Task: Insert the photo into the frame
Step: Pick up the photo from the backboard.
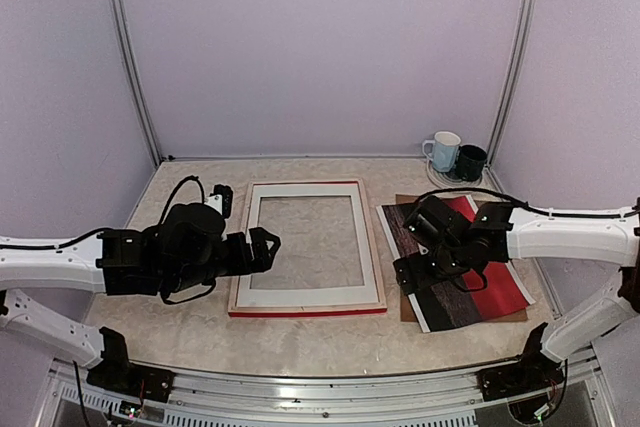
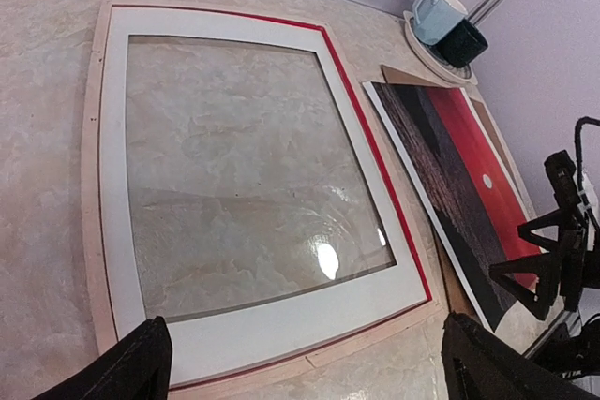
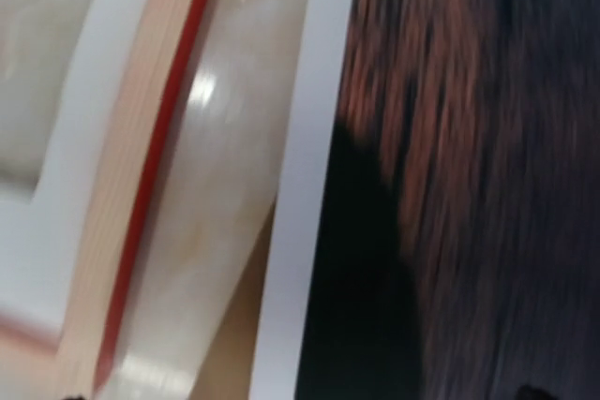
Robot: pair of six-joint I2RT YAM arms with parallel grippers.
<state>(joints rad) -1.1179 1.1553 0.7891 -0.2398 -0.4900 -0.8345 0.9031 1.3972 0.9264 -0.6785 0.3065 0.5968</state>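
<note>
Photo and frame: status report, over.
Left gripper: fingers open, empty, over frame's left side. Right gripper open, over photo. Photo face up on brown board, outside frame. Nothing lying between them.

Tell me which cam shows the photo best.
Left wrist: nearly the whole photo shows, dark water, red sky and white sun, lying on the brown board. Top view has the right arm across its middle. Right wrist gives only a blurred close-up of its white border and dark edge.
</note>
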